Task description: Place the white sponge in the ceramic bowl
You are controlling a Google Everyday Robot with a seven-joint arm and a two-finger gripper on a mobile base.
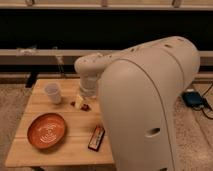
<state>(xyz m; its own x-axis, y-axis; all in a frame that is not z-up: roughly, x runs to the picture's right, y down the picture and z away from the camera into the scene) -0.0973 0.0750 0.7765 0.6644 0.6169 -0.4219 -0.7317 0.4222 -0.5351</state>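
Wood, pale and plain, made up the bench. On it sat one ceramic bowl, orange-brown with pale rings inside. It was near the front left corner, close to the left edge. One white cup stood upright near the back. One white sponge, a small pale block, lay to the right of the cup and well apart from the bowl. Two tiny red things lay just beside the sponge. One dark flat packet lay close to the front edge, to the right of the bowl.

The one big white arm reached over from the right and hid that side of the bench. Its gripper hung right over the sponge. I could not tell if it touched the sponge, or if it was open or closed.

Bare wood lay between the sponge and the bowl, and along the left edge by the cup. One blue thing sat on the floor at the right.
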